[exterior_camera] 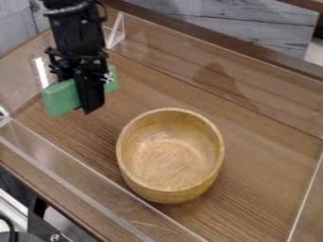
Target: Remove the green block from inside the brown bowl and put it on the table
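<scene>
My black gripper (pixel 86 98) hangs over the left part of the table (pixel 240 95), pointing steeply down, and is shut on the green block (pixel 59 97). The block sticks out to the left of the fingers and shows a little on their right side too; it looks just above the wood. To the right and nearer the camera stands the brown bowl (pixel 171 154), round, thick-rimmed, with a pale speckled inside that holds nothing. The gripper is apart from the bowl, up and to its left.
Clear plastic walls (pixel 76 184) run around the tabletop, close along the front and left edges. A small clear piece (pixel 117 30) stands behind the arm at the back left. A grey marbled wall lies beyond.
</scene>
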Motion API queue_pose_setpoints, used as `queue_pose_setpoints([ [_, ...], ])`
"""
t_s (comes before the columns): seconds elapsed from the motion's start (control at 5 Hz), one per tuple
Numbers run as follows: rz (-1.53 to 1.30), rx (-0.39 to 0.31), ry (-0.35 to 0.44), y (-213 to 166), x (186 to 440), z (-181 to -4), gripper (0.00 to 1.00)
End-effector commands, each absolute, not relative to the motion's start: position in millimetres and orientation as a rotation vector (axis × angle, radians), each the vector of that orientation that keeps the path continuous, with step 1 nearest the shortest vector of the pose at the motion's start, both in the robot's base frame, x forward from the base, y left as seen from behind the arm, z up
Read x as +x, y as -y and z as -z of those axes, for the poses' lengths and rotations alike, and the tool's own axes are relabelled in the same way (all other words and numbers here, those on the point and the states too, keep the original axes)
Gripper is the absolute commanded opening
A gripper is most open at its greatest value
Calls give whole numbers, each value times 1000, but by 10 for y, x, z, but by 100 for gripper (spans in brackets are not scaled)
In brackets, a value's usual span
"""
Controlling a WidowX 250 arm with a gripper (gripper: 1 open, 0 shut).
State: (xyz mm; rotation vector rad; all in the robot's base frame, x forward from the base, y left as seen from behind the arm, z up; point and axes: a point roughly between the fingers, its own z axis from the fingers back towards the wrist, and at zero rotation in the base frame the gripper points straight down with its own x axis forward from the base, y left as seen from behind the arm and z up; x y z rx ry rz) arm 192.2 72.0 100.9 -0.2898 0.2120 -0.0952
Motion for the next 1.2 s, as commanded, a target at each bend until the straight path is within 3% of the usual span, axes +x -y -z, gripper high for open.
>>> queue_pose_setpoints([
  [0.0, 106, -272, -172, -691, 1985, -1048, 0],
  [1.0, 112, -266, -151, -589, 2052, -871, 0],
])
